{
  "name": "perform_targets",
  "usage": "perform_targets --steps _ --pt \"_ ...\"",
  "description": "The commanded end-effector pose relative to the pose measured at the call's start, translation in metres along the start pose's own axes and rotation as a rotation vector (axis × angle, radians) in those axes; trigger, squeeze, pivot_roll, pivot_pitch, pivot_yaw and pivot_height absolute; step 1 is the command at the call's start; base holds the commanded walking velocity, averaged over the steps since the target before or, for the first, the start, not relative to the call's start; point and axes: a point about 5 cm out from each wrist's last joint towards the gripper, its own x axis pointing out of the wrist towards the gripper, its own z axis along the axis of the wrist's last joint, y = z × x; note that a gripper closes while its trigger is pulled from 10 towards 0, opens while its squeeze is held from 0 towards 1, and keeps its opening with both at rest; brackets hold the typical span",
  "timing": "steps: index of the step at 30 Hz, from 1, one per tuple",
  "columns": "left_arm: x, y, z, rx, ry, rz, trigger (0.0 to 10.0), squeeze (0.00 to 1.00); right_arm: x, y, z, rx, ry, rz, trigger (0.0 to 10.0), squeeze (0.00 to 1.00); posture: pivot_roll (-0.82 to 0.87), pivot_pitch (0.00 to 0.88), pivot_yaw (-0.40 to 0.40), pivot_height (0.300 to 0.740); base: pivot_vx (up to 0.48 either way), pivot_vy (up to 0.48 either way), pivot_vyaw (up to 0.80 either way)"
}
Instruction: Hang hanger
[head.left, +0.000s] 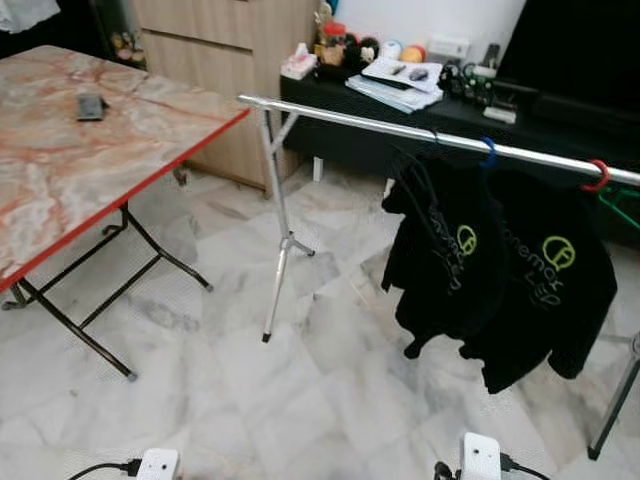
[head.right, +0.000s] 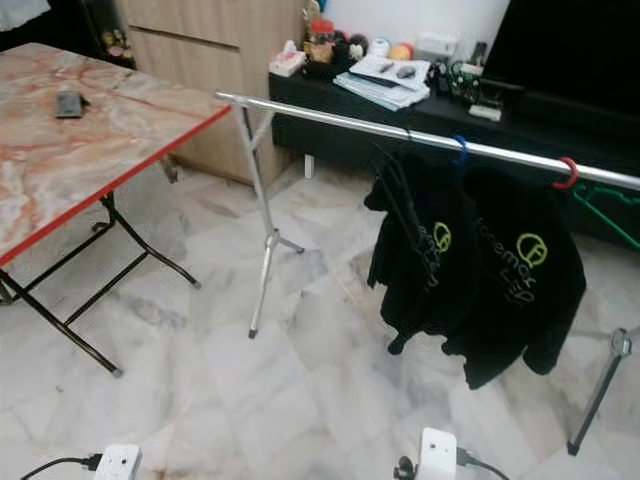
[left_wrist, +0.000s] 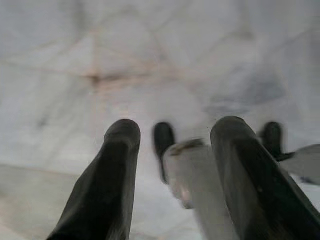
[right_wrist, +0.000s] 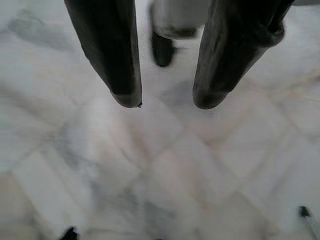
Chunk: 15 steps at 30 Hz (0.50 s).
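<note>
Hanging idle over marble floor (head.left: 330, 400), left hand (left_wrist: 172, 135) and right hand (right_wrist: 167, 102) gape apart; folding table (head.left: 60, 170) flanks rail (head.left: 400, 128).

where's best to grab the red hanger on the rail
Probably the neck of the red hanger, just under the rail, coming from the robot's side: its arms are buried in the black hoodie, leaving just the hook bare.

A home; marble floor (head.left: 330, 390), folding table (head.left: 70, 170), clothes rail (head.left: 400, 130) (garments hung).
</note>
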Motion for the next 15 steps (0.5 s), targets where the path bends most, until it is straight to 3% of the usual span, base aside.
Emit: perform_targets --steps 1,15 --pt "0.002 -0.0052 0.0005 -0.026 -0.015 0.064 10.0 0.0 -0.0031 0.022 -0.0212 0.011 0.085 0.079 10.0 0.0 0.0 0.0 -0.075 0.74 0.0 0.0 0.0" --pt "0.001 -0.0041 -0.003 -0.045 -0.009 0.07 10.0 0.0 -0.0038 0.0196 -0.0246 -0.001 0.104 0.076 10.0 0.0 0.0 0.0 -0.067 0.74 0.0 0.0 0.0"
